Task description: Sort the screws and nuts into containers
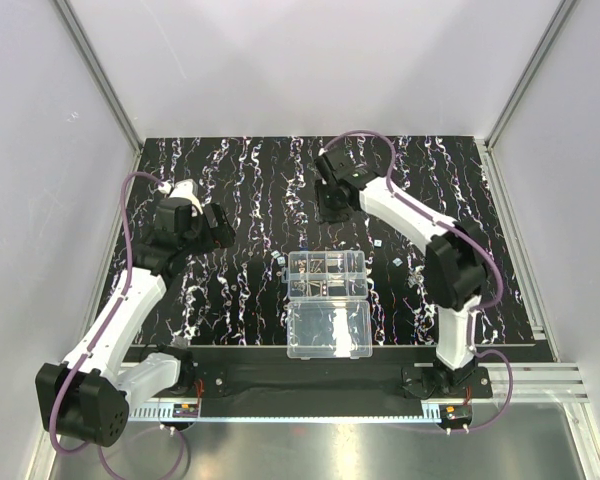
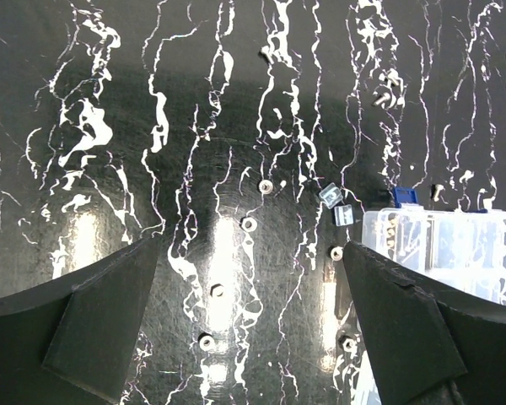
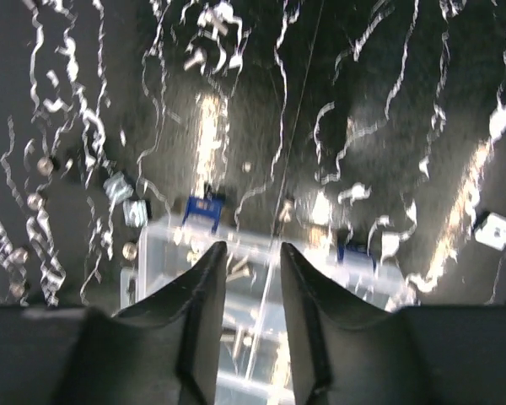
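Note:
Several tiny silvery nuts lie loose on the black streaked mat between my left gripper's fingers. My left gripper is wide open and empty above them, left of the clear organizer box. In the top view the left gripper is at the mat's left and the box's divided cells hold some metal bits. My right gripper hovers behind the box. In the right wrist view its fingers stand a narrow gap apart with nothing between them, over the box's far wall. A few screws lie beyond.
The plain lid half lies open toward the arm bases. Blue latches stick out from the box's far side. Two small square clear pieces lie by the box corner. More nuts dot the mat. Grey walls enclose the mat.

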